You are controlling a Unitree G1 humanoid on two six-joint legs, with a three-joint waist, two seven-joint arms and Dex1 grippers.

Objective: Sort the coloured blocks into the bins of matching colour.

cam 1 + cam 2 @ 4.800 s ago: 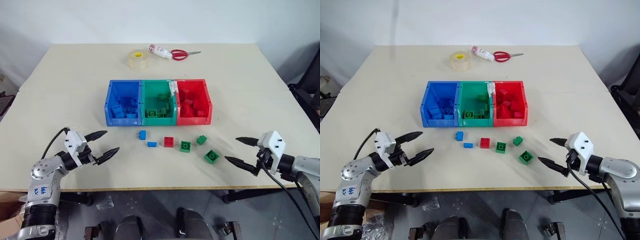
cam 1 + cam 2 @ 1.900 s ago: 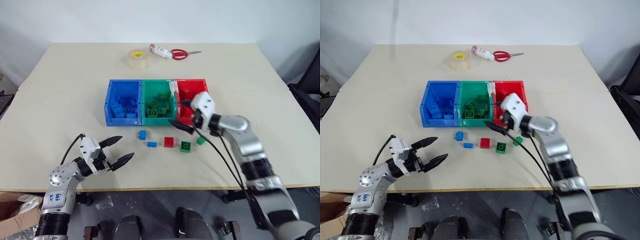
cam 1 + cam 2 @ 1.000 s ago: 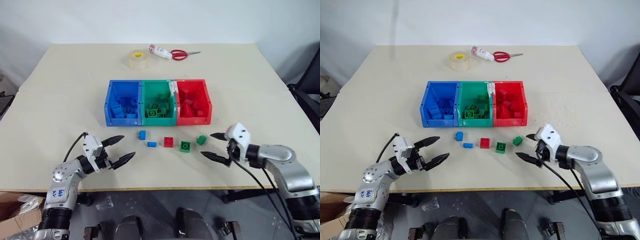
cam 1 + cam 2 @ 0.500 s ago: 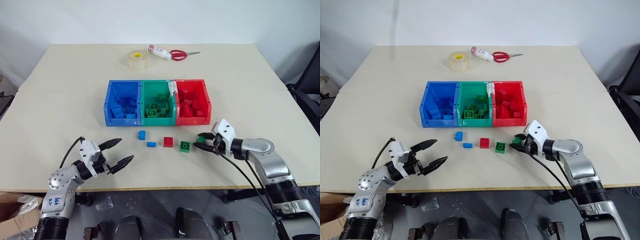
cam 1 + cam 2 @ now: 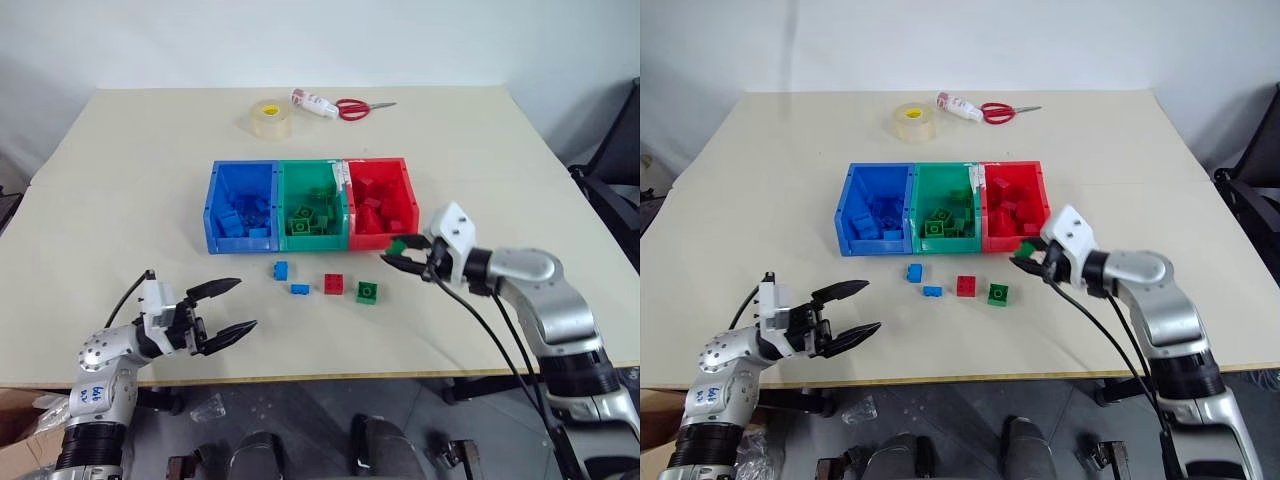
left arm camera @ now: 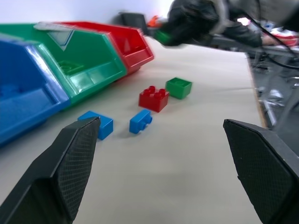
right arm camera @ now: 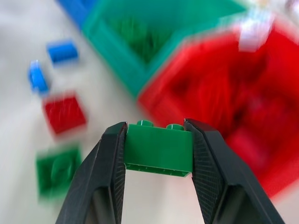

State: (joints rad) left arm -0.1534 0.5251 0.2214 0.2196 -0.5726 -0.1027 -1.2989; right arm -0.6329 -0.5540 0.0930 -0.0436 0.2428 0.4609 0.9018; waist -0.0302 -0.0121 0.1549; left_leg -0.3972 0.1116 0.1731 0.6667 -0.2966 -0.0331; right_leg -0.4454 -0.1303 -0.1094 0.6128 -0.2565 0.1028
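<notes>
My right gripper (image 5: pixel 397 250) is shut on a small green block (image 7: pixel 159 148) and holds it above the table, just in front of the red bin (image 5: pixel 365 240). The green bin (image 5: pixel 315 241) and the blue bin (image 5: pixel 240 243) join the red one on its left, and all three hold blocks of their own colour. In front of the bins lie two blue blocks (image 5: pixel 281 269) (image 5: pixel 299 289), a red block (image 5: pixel 334 284) and a green block (image 5: pixel 367 292). My left gripper (image 5: pixel 246 304) is open and empty near the table's front left, apart from the blocks.
A roll of clear tape (image 5: pixel 271 118), a white tube (image 5: pixel 312 99) and red-handled scissors (image 5: pixel 357 107) lie at the far side of the table. The table's front edge (image 5: pixel 330 378) runs close below both arms.
My right gripper shut on the green block that lay at the right end of the row, then lifted it toward the bins. My left gripper stays open in about the same place.
</notes>
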